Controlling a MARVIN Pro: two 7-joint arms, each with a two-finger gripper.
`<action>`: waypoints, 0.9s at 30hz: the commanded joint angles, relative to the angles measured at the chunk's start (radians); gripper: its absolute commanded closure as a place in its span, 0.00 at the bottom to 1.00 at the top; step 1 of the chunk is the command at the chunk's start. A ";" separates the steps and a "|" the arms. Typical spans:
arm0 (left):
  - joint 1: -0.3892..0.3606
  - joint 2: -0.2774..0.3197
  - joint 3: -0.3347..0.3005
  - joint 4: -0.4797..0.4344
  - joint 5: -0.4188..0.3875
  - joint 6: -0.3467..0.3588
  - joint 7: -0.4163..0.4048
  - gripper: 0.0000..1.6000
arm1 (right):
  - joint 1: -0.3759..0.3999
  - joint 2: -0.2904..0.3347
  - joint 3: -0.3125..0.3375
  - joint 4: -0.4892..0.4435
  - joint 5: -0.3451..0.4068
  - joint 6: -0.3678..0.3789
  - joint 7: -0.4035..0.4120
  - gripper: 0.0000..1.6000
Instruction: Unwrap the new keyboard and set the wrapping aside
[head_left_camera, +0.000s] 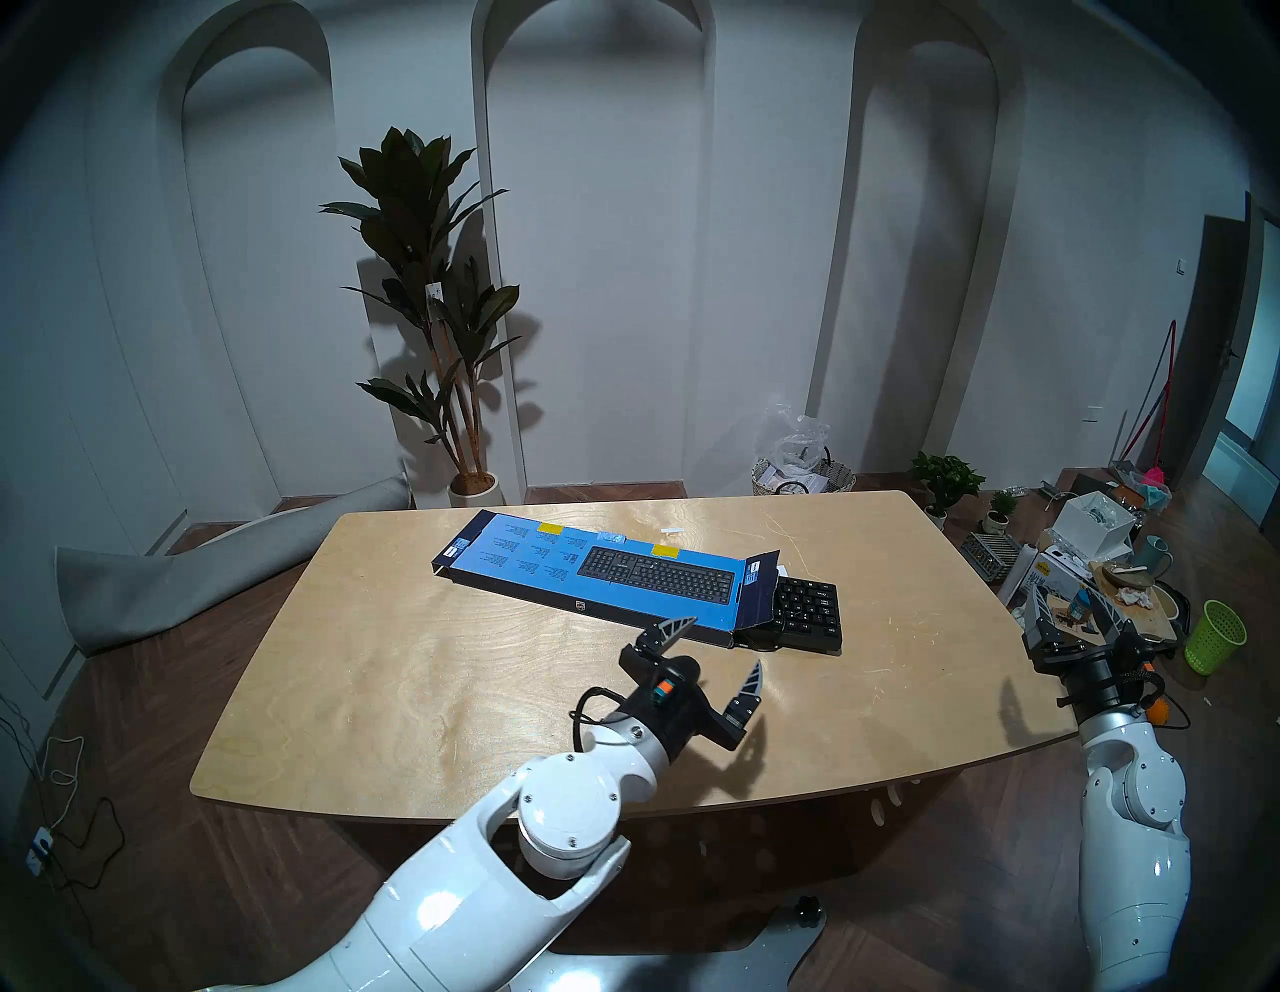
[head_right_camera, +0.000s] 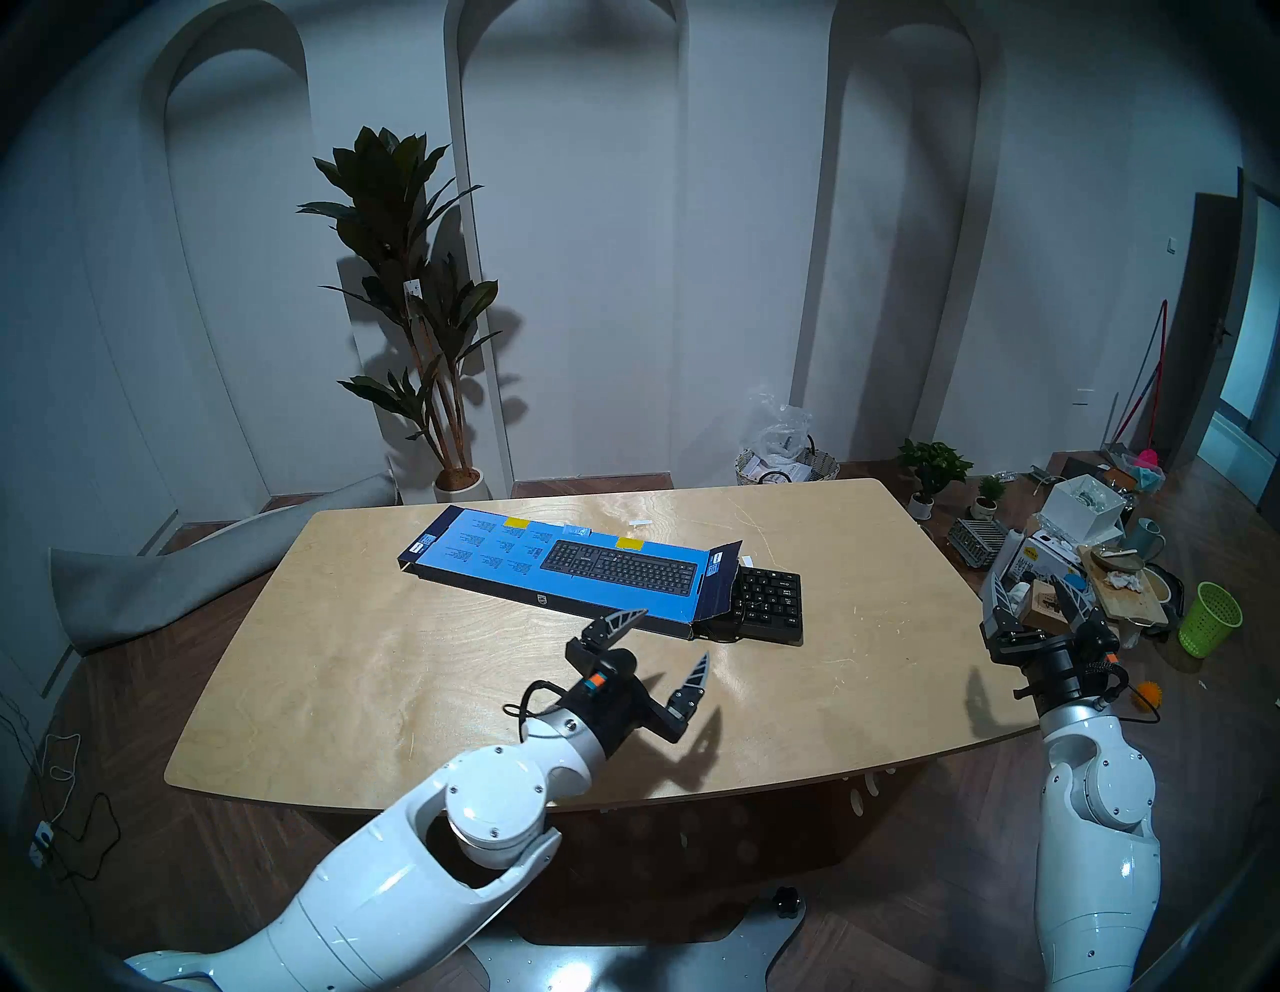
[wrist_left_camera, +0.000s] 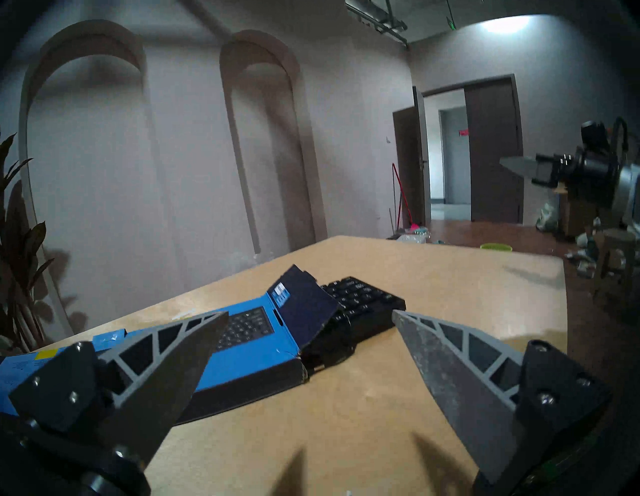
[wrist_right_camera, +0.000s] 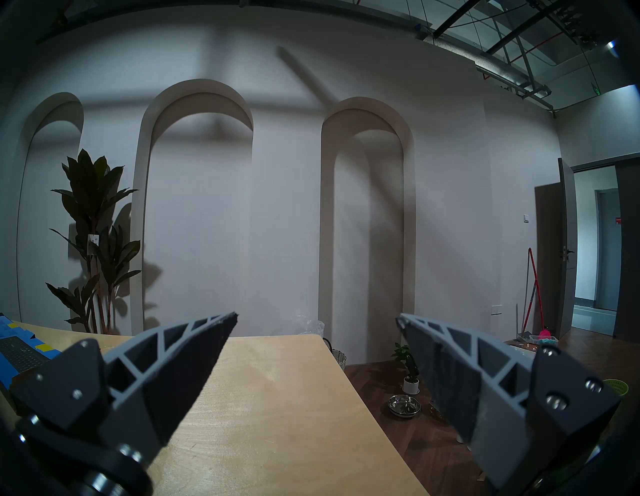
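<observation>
The wrapping, a long flat blue box (head_left_camera: 547, 564) with a printed keyboard picture and two yellow stickers, lies on the wooden table (head_left_camera: 415, 693). Its right end flap (head_left_camera: 760, 585) stands open. The black keyboard (head_left_camera: 807, 613) sticks partly out of that end; most of it is hidden inside the box. My left gripper (head_left_camera: 724, 644) is open and empty, just in front of the box's open end. The left wrist view shows the box (wrist_left_camera: 249, 350) and keyboard (wrist_left_camera: 363, 301) between its fingers. My right gripper (head_left_camera: 1073, 599) is open and empty beyond the table's right edge.
A potted plant (head_left_camera: 429, 291) stands behind the table. A basket with plastic (head_left_camera: 803, 471) sits on the floor behind. Clutter, small plants and a green bin (head_left_camera: 1215, 634) lie on the floor at right. A grey rolled mat (head_left_camera: 208, 561) lies at left.
</observation>
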 joint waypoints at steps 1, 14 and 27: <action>-0.107 -0.108 0.088 0.086 0.135 -0.013 0.093 0.00 | 0.005 0.003 0.001 -0.017 0.000 -0.005 0.001 0.00; -0.236 -0.247 0.129 0.251 0.283 -0.005 0.235 0.00 | 0.006 0.003 0.001 -0.015 0.001 -0.005 0.002 0.00; -0.338 -0.352 0.166 0.502 0.358 -0.013 0.310 0.00 | 0.005 0.002 0.002 -0.018 0.000 -0.005 0.002 0.00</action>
